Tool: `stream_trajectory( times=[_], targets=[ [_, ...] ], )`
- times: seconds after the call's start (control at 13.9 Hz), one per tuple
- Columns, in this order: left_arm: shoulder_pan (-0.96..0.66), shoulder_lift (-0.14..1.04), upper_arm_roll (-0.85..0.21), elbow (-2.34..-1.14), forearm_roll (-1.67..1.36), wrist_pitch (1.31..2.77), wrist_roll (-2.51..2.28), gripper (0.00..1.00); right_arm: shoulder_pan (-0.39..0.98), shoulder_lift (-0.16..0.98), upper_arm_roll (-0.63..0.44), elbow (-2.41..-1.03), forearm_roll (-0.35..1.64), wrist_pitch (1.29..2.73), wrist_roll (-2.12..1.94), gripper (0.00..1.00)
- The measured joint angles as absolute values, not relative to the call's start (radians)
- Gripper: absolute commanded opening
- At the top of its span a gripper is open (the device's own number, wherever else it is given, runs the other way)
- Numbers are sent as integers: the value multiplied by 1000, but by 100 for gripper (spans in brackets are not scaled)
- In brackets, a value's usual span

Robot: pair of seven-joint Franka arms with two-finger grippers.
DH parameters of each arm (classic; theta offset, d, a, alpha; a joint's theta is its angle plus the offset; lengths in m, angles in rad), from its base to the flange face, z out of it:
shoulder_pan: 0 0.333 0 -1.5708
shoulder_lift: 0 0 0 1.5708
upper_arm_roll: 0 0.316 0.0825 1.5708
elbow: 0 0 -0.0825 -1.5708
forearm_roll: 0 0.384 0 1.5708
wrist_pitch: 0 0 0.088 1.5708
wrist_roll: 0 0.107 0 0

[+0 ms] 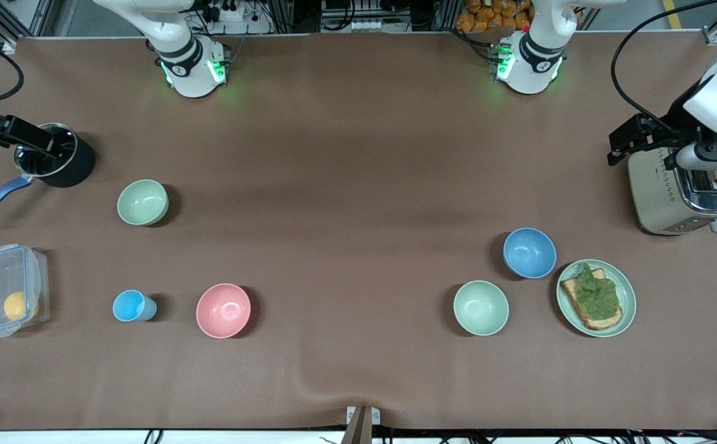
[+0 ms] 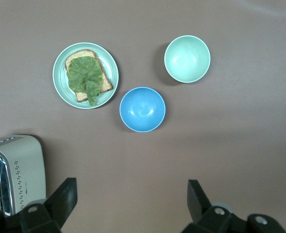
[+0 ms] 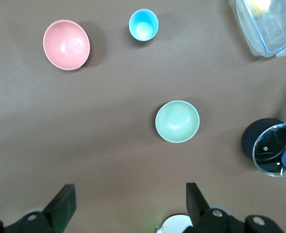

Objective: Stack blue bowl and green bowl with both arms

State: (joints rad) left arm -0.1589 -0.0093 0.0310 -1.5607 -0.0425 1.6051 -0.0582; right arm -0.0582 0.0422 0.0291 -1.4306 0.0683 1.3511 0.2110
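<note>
The right gripper [image 1: 0, 129] hangs in the air over the black pot [image 1: 56, 155] at the right arm's end of the brown worktop [image 1: 358, 185]; its fingers [image 3: 60, 204] stand spread wide with nothing between them. A clear lidded box [image 1: 4, 290] holding a yellow fruit lies nearer to the front camera than the pot. A pale sage-green bowl [image 1: 142, 202] stands upright beside the pot, toward the middle of the worktop, and nearer to the camera a small light-blue cup [image 1: 131, 306] and a pink bowl [image 1: 223, 310] sit side by side, apart from each other. Toward the left arm's end, the green bowl [image 1: 480, 307] rests upright and empty on the worktop, and the blue bowl [image 1: 529, 253] rests just beside it, a little farther from the camera; the two are close but not touching, and neither is inside the other. A green plate [image 1: 627, 290] carrying toast topped with a lettuce leaf lies just beside the blue bowl, toward the left arm's end. The left gripper [image 1: 642, 145] hangs over the toaster [image 1: 673, 197], its fingers [image 2: 62, 199] spread wide and empty.
</note>
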Motion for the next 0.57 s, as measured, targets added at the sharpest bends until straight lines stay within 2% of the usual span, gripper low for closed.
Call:
stream_trajectory(
  times=[0.57],
  targets=[
    [-170, -6, 11, -1561, -20, 1604, -46, 100, -55, 42, 65, -1431, 58, 1343, 211, 100]
  ],
)
